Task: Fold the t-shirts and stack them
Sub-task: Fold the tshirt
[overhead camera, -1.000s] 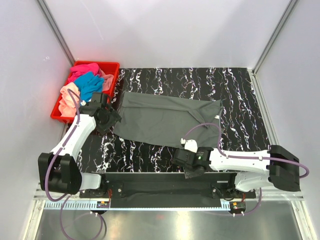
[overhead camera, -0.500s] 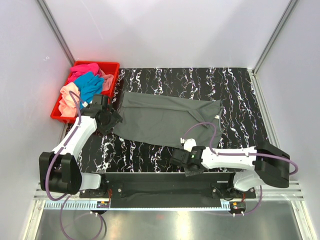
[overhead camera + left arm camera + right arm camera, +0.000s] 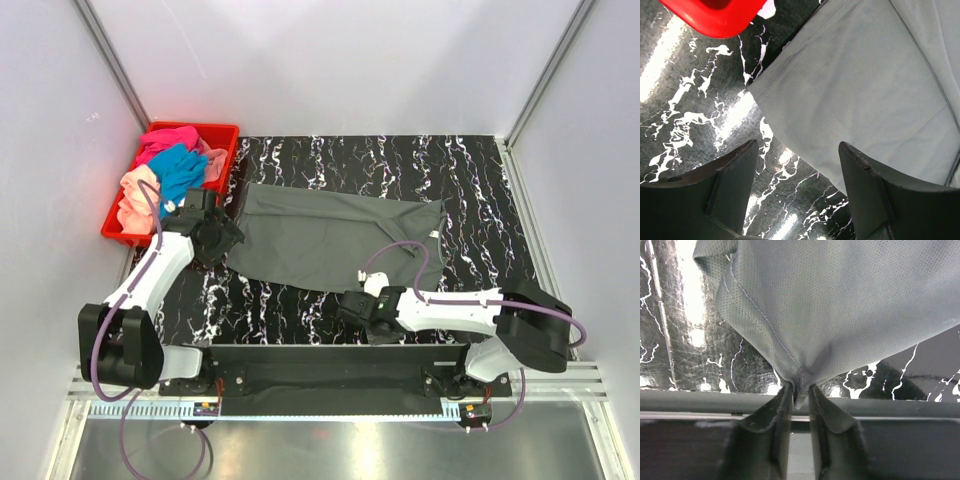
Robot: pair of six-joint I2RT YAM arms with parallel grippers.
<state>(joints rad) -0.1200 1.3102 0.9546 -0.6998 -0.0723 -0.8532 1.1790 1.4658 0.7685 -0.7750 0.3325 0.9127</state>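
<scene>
A dark grey t-shirt (image 3: pixel 330 240) lies spread across the black marbled table, its small white tag (image 3: pixel 435 233) at the right end. My right gripper (image 3: pixel 372 325) is at the near edge of the table, shut on a pinched corner of the grey t-shirt (image 3: pixel 840 305); in the right wrist view the hem bunches between its fingertips (image 3: pixel 800 390). My left gripper (image 3: pixel 222 240) hangs open over the shirt's left corner (image 3: pixel 865 85), its fingers (image 3: pixel 797 145) straddling the cloth's edge without touching it. Magenta (image 3: pixel 165 140), teal (image 3: pixel 180 170) and peach (image 3: pixel 135 195) t-shirts lie heaped in the crate.
The red crate (image 3: pixel 225 135) stands at the table's back left, and its corner (image 3: pixel 710 17) shows just beyond my left gripper. A metal rail (image 3: pixel 900 402) runs along the table's near edge under my right gripper. White walls enclose the table on three sides.
My right gripper has slid left along the near edge and closed on the grey shirt's corner. My left gripper has barely moved and stays open.
</scene>
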